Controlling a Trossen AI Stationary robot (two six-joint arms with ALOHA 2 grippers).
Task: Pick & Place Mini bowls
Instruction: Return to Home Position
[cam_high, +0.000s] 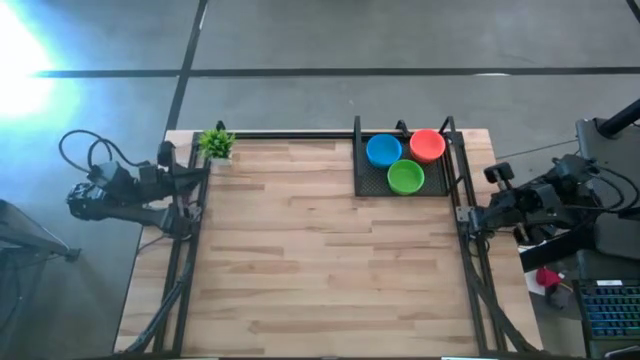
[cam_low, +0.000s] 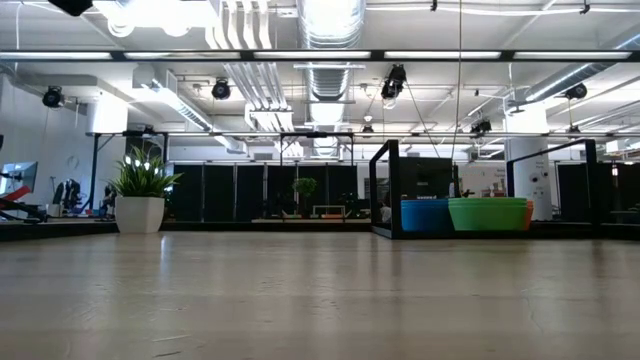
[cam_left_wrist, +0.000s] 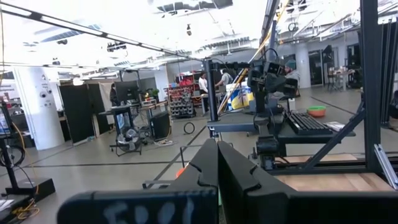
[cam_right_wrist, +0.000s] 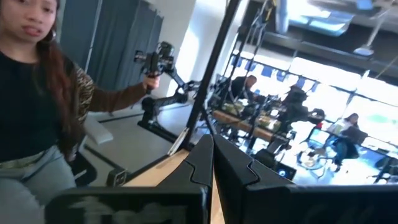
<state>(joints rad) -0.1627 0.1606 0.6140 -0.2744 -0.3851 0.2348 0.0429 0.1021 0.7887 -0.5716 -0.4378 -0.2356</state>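
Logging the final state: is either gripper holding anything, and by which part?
Nothing is held: the left gripper and the right gripper are both shut and empty.

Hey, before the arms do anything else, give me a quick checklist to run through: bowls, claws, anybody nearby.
1. Blue bowls, orange bowls and green bowls stacked on the shelf: ok.
2. Three bowls in each stack: cannot tell.
3. Left claw, off the left edge of the table, shut and empty: ok.
4. Right claw, off the right edge, shut and empty: ok.
5. Person clear of the right arm: cannot tell.
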